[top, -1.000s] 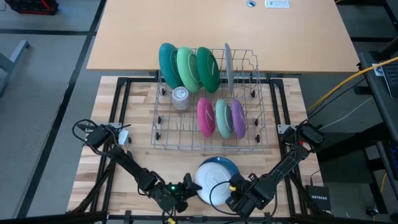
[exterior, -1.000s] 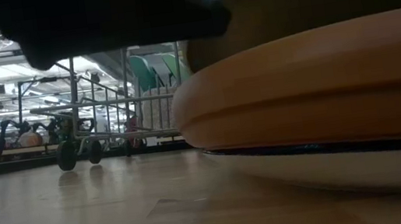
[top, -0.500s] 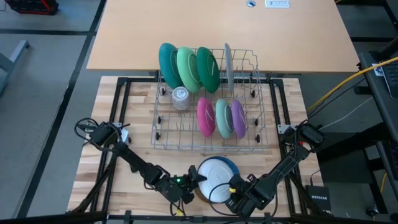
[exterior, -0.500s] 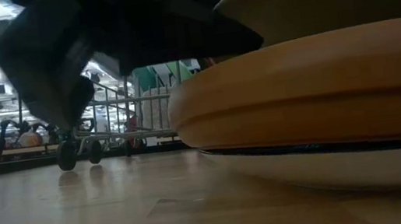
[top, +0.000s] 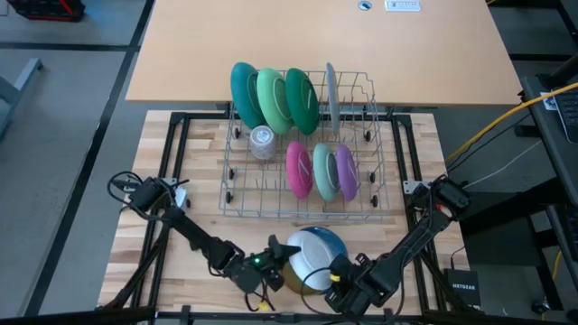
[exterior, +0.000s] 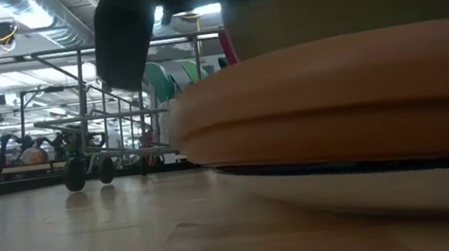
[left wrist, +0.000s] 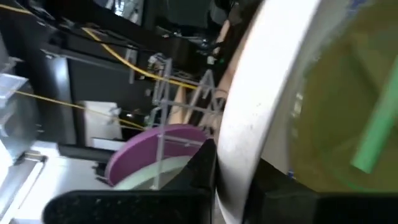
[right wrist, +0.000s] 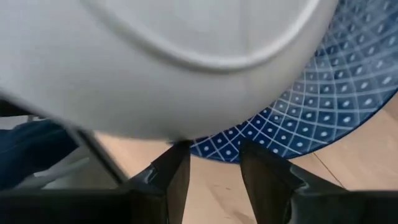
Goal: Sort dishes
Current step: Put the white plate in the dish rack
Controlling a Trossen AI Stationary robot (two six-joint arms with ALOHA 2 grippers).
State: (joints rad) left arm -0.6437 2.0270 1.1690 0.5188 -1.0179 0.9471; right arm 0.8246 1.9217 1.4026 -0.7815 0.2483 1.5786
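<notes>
A stack of dishes sits at the table's near middle: a blue-patterned one at the bottom (exterior: 375, 197), a tan one (exterior: 334, 92), and a white dish (top: 310, 247) tilted on top. My left gripper (top: 278, 262) is at the stack's left side, shut on the white dish. My right gripper (right wrist: 214, 165) lies at the stack's near right, open, its fingers just short of the blue dish's edge. Whether they touch it I cannot tell. My left gripper pinches the top white dish's rim (left wrist: 239, 143) at its left side, one finger on the outer face and one on the inner. The fingers come about level from the table's left. The dish's left side is raised, and the dish leans on the stack.
The metal wire rack (top: 298, 194) stands in the table's middle, holding upright teal and green dishes (top: 271, 99), a grey plate (top: 330, 90), and pink, pale green and purple ones (top: 316, 170). A clear cup (top: 262, 142) is in it too. Bare wood lies to the left.
My left gripper has moved toward the rack and taken hold of the top white dish's rim. That dish has tipped up at its left side, baring the tan dish beneath it.
</notes>
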